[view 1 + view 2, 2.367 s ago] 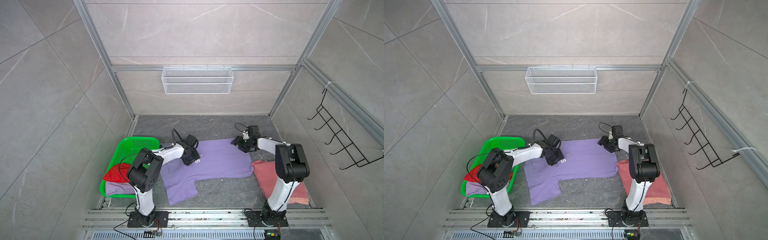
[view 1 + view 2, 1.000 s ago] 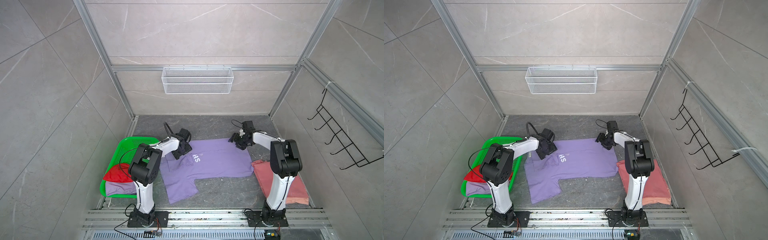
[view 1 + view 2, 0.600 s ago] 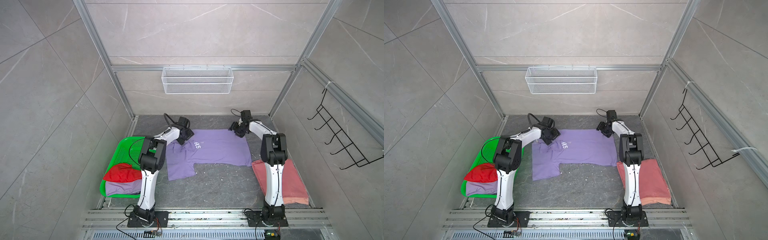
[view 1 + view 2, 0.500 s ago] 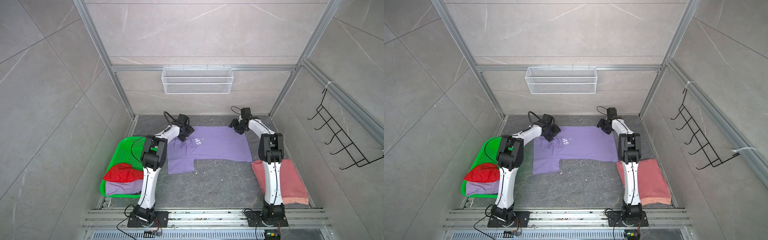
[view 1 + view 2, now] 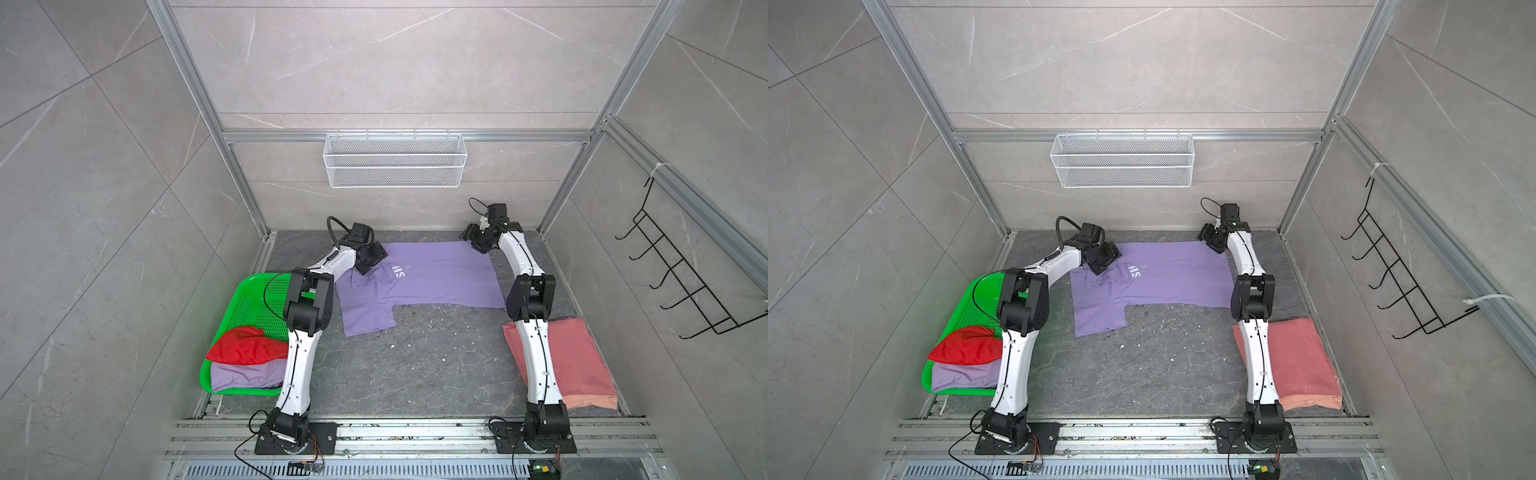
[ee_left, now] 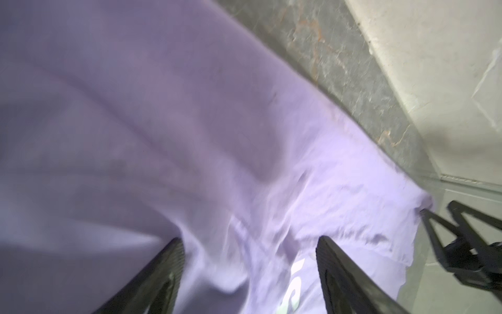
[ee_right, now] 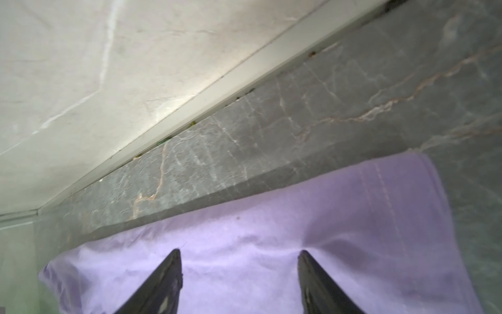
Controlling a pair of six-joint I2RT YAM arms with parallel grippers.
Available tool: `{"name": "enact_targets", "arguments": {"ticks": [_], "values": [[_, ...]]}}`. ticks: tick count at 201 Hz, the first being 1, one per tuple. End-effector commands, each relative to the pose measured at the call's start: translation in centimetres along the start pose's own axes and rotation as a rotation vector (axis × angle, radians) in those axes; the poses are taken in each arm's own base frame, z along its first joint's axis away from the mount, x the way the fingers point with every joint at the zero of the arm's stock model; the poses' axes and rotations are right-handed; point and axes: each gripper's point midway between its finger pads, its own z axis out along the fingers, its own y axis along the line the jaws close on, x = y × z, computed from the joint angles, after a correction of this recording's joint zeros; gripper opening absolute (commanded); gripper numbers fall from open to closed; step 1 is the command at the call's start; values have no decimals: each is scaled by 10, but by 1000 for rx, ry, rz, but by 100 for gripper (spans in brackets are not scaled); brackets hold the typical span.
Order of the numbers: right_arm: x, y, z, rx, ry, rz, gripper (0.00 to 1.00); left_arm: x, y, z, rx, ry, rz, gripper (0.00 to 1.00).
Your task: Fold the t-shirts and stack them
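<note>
Lavender SHINE t-shirt (image 5: pixel 436 278) is spread flat on the grey floor (image 5: pixel 415 374) by the back wall (image 5: pixel 395 208). The left gripper (image 5: pixel 374 259) is set at its collar end, the right gripper (image 5: pixel 478 245) at a hem corner, both spread wide over loose cloth
</note>
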Motion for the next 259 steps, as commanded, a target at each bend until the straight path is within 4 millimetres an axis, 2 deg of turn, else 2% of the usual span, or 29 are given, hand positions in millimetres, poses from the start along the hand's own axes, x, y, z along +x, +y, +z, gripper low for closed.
{"name": "enact_targets", "arguments": {"ticks": [1,9,22,33,42,45,46,49,51,57,68,82,101,110,131,148,167,203,259], "values": [[-11,37,-54,-39,-32,-91,70,-27,-44,-74,94,-106,136,85],[-13,41,-74,-18,-56,-101,72,-24,-42,-86,71,-98,153,86],[-10,37,-93,19,-83,-92,75,-13,-30,-99,18,-66,157,86],[-7,36,-113,28,-124,-77,78,-1,-14,-107,-38,-37,154,86],[4,26,-122,52,-136,-44,82,12,-1,-112,-69,-10,140,86],[2,29,-131,51,-161,-41,82,16,4,-114,-78,-2,136,86],[7,24,-129,58,-148,-33,83,18,5,-115,-83,0,135,86],[4,25,-137,61,-171,-28,83,23,11,-117,-97,10,129,86],[11,20,-136,71,-160,-17,84,27,15,-117,-106,19,124,86],[13,17,-148,85,-182,-4,85,36,24,-122,-125,31,108,86],[28,7,-159,113,-178,15,87,55,44,-129,-162,57,75,85],[48,-8,-172,160,-157,35,88,79,66,-140,-197,86,33,76],[76,-31,-186,233,-120,51,89,108,92,-153,-233,122,-13,74],[93,-45,-189,260,-89,70,89,120,101,-159,-243,132,-23,73],[118,-63,-192,269,-60,113,88,145,118,-169,-266,163,-50,71],[131,-71,-194,269,-56,132,88,161,130,-173,-301,180,-53,70],[142,-76,-191,262,-40,148,88,175,138,-169,-321,202,-57,69],[149,-83,-180,264,-20,186,86,186,145,-156,-359,221,-60,67],[155,-93,-165,275,4,203,83,189,157,-135,-392,228,-71,62]]}}
